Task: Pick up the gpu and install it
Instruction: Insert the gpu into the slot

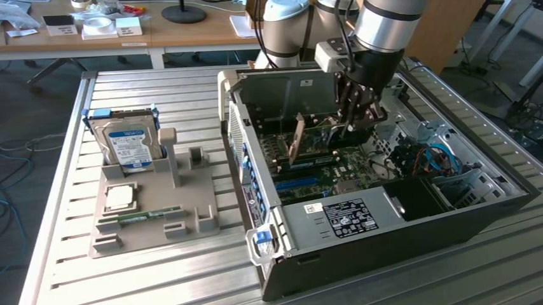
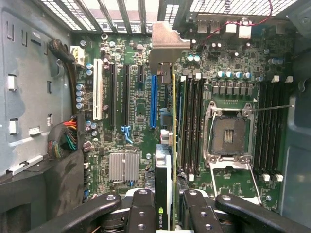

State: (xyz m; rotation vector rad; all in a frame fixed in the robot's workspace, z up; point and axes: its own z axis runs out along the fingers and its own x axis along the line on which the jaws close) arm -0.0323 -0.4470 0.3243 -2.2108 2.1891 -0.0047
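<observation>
Green gpu, prob. light, stiff, fragile, best held by edges, pinched at its upper edge by gripper, hangs over motherboard inside pc case, 3 o'clock of hard drive in ext. view.

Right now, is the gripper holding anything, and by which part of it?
Yes, the gripper holds the gpu, clamped across its flat faces at the end away from its silver bracket.

Hard drive, blue-white label, stands upright in the grey holder on the slatted metal table. Processor chip lies flat on the holder, memory stick just beside it. Wooden desk behind, tape roll on it.
</observation>
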